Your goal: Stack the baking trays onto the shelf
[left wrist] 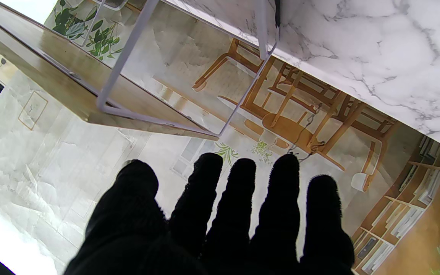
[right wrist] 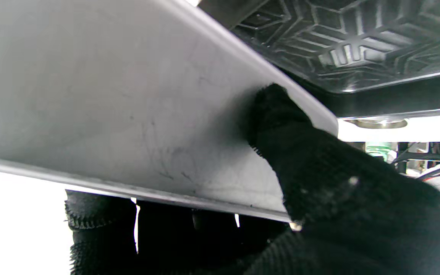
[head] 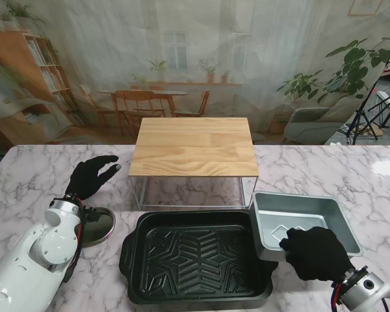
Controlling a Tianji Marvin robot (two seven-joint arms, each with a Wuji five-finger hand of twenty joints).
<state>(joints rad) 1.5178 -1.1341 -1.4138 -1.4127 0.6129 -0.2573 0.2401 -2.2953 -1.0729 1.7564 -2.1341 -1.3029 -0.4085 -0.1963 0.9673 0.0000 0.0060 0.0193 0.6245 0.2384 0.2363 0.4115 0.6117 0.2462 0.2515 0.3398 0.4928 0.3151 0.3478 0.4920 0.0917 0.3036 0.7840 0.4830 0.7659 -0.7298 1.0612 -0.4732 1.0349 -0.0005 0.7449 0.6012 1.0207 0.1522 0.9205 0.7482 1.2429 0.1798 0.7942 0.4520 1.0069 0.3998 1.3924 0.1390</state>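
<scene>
Two baking trays were in front of the wooden-topped shelf, one on your marble table and one held above it. Your large black tray, with a raised geometric pattern on its floor, lay nearer to you than the shelf, centred before its white wire frame. Your smaller silver tray was held just to the right of it, its left rim appearing to overlap the black tray's right edge.

Your right hand was closed on the silver tray's near rim. In the right wrist view you could see the thumb pressed against the tray's outer wall while the other fingers reached over the rim, so the wall was pinched between them. The black tray's patterned floor showed just beyond that wall. The silver tray had left the table.

Your left hand hovered over the marble to the left of the shelf, well apart from both trays, holding nothing, with its fingers spread and extended toward the shelf's wire leg. Nothing yet rested on the shelf's wooden top.
</scene>
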